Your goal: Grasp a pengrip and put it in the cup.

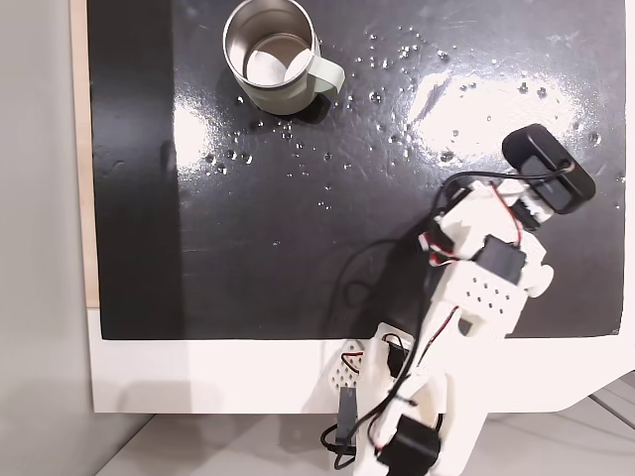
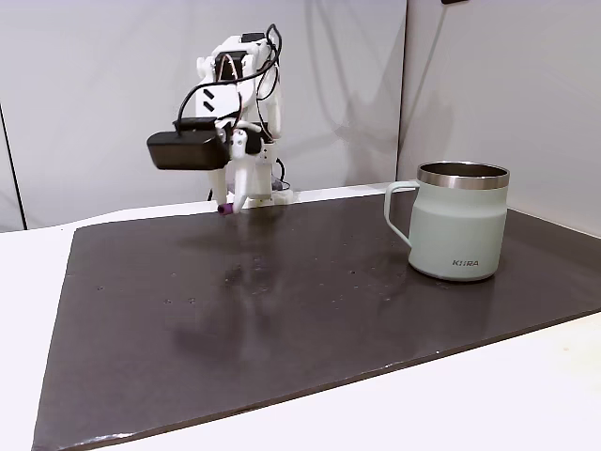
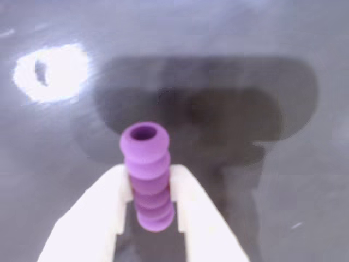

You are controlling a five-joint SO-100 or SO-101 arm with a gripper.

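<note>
Above the dark mat point(image 2: 282, 301) on the tabletop point(image 2: 38, 240), my gripper point(image 3: 148, 188) pinches the purple ribbed pengrip point(image 3: 146, 174) upright, well apart from the sage-green cup point(image 2: 457, 225), and I judge the soft tube could slip out if my hold loosens.

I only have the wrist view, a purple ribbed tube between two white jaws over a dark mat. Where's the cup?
Observer: In a fixed view the cup stands upright on the mat, well to the right of the gripper.
Operator: Is the pengrip off the mat?
Observer: Yes; that view shows the pengrip hanging at the jaws' tip, just above the mat's far edge.
Operator: Which way does the handle face?
Observer: In a fixed view from above, the handle points right, on the arm's side.
</note>
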